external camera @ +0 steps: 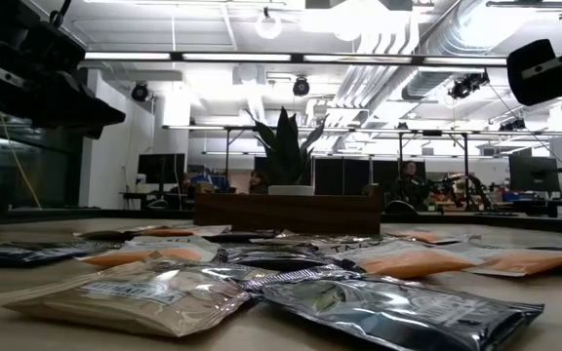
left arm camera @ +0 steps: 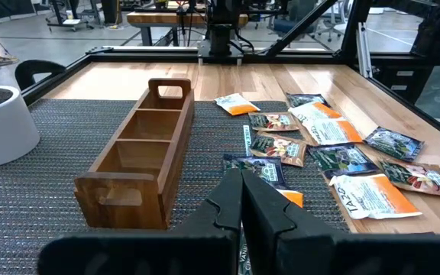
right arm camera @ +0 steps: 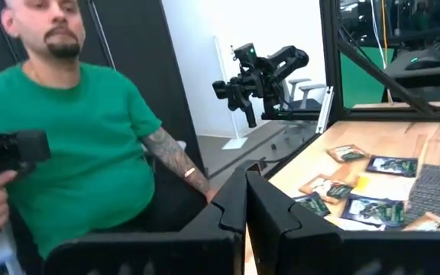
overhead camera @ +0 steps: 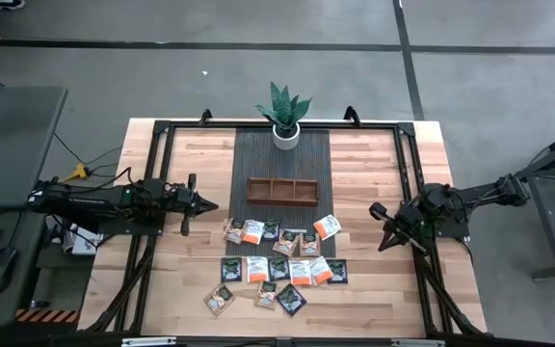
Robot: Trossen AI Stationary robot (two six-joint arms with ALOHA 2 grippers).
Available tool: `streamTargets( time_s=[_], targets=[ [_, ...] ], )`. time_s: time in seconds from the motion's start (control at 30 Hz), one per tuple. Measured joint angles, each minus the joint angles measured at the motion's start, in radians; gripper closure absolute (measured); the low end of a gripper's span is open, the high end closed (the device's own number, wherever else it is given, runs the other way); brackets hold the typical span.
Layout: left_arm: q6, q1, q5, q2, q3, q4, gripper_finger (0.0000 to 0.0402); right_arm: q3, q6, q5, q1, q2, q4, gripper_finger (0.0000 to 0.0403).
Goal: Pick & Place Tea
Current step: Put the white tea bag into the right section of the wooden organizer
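Several small flat tea packets, dark, orange-and-white and pale, lie scattered flat on the wooden table's near middle; they also show in the low view and the left wrist view. A brown wooden tray with three compartments stands on a dark mat just beyond them. My left gripper hovers shut at the table's left, pointing level toward the packets, fingertips together. My right gripper hovers shut at the right side. Neither touches anything.
A potted green plant in a white pot stands at the far end of the dark ribbed mat. Black frame rails run along the table's sides. A person in a green shirt sits beyond the table's near edge.
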Motion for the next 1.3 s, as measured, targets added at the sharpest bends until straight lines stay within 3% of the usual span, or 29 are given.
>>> streamTargets(
  time_s=[0.3, 0.5, 0.87, 1.1, 1.17, 1.3],
  targets=[
    [0.000, 0.000, 0.000, 0.000, 0.000, 0.000, 0.0401, 0.000, -0.046, 0.029, 0.000, 0.000, 0.019, 0.0402],
    [0.000, 0.000, 0.000, 0.000, 0.000, 0.000, 0.0401, 0.001, -0.063, 0.325, 0.000, 0.000, 0.007, 0.0402],
    [0.000, 0.000, 0.000, 0.000, 0.000, 0.000, 0.0401, 0.227, -0.159, 0.585, 0.000, 0.041, -0.326, 0.0402],
    [0.000, 0.000, 0.000, 0.000, 0.000, 0.000, 0.0401, 0.393, 0.007, 1.002, -0.007, 0.201, -0.498, 0.0402],
    [0.000, 0.000, 0.000, 0.000, 0.000, 0.000, 0.0401, 0.434, 0.048, 1.061, -0.018, 0.271, -0.539, 0.0402],
    [0.000, 0.000, 0.000, 0.000, 0.000, 0.000, 0.0401, 0.520, 0.097, 1.074, -0.065, 0.427, -0.569, 0.0402]
  ],
)
